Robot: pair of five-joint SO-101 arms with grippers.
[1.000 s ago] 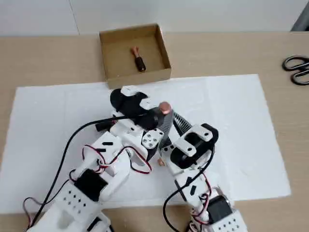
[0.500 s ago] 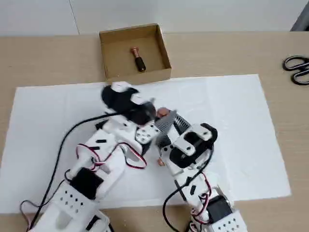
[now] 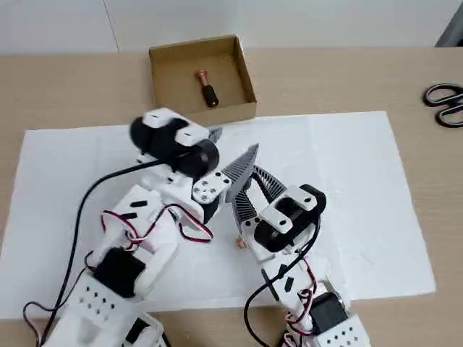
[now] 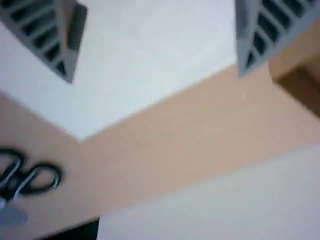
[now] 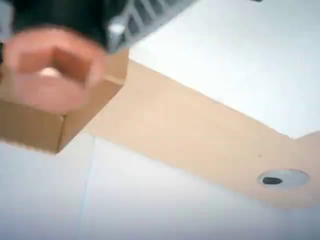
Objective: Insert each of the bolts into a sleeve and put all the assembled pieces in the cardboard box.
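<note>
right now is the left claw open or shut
Open. In the left wrist view the left claw shows its two grey fingers far apart, with nothing between them.

The left arm [image 3: 155,217] has swung its tool [image 4: 155,70] leftward, away from the right arm [image 3: 289,217]

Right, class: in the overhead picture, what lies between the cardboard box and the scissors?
Bare wooden table and nothing else; the high view shows this stretch between the cardboard box and the scissors.
</note>
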